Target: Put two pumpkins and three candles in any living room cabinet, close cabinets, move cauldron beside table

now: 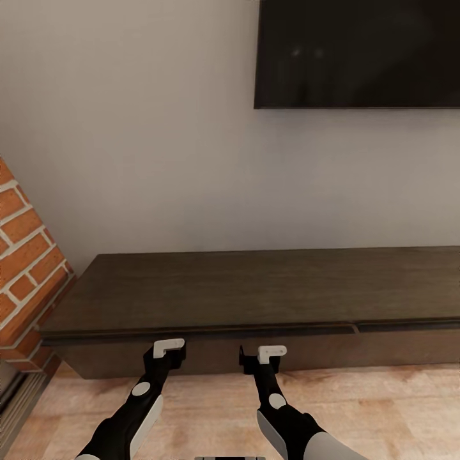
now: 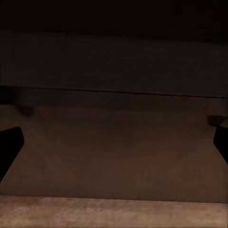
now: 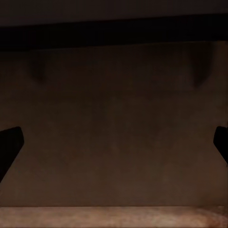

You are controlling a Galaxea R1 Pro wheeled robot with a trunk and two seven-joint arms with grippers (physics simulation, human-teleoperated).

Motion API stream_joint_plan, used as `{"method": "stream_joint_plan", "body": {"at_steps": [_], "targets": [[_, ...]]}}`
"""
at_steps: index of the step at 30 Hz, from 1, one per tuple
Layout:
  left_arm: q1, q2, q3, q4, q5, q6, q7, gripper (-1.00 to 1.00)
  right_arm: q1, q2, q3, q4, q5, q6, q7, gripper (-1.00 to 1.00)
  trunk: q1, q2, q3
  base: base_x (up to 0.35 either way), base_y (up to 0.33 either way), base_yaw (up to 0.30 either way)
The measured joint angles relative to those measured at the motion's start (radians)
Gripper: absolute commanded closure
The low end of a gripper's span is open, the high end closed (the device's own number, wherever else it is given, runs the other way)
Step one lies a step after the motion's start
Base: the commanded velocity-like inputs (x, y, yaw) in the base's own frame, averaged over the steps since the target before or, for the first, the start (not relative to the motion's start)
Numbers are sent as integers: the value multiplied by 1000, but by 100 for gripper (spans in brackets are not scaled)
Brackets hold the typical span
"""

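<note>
1. Two grippers, left gripper (image 1: 167, 349) and right gripper (image 1: 263, 355), sit at 6 o'clock in the head view, right up against the front of the cabinet (image 1: 255, 287). Looks like the drawer-opening or closing step.
2. Left wrist: fingers (image 2: 10, 145) spread wide, gripping nothing, drawer front dead ahead.
3. Right wrist: same deal, spread and empty. Next up, I'd guess hooking or pushing that drawer edge.

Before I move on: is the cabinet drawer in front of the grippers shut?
Nearly shut. The cabinet front sits almost flush under the top, with only a thin dark gap along its upper edge in the head view.
</note>
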State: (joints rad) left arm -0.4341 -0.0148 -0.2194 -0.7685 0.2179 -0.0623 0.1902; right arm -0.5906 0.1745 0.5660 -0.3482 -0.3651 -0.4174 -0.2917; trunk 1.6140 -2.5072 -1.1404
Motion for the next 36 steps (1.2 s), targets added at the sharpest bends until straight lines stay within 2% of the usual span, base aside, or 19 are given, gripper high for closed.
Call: {"method": "stream_joint_plan", "body": {"at_steps": [18, 23, 26, 29, 33, 35, 36], "targets": [[0, 1, 7, 0, 1, 5, -7, -100, 0, 0, -3, 0, -6, 7, -2, -100, 0, 0, 0, -288, 0, 0], [0, 2, 14, -1, 5, 15, -8, -100, 0, 0, -54, -7, -11, 43, -4, -100, 0, 0, 0, -325, 0, 0], [0, 1, 16, -7, 8, 53, -8, -100, -1, 0, -77, -21, -12, 127, -5, -100, 0, 0, 0, -328, 0, 0], [-3, 0, 18, -15, 11, 141, -8, -100, -1, 0, -101, -81, -13, 258, -6, -100, 0, 0, 0, -329, 0, 0], [-8, 0, 20, -21, 12, 227, -8, -100, -2, 0, -189, -147, -13, 427, -5, -100, 0, 0, 0, -330, 0, 0], [-10, 1, 21, -51, 13, 316, -8, -100, -2, 0, -239, -190, -12, 530, -5, -100, 0, 0, 0, -321, 0, 0], [-11, 1, 21, -71, 13, 362, -8, -100, -2, 0, -250, -205, -12, 560, -6, -100, 0, 0, 0, -305, 0, 0]]}}
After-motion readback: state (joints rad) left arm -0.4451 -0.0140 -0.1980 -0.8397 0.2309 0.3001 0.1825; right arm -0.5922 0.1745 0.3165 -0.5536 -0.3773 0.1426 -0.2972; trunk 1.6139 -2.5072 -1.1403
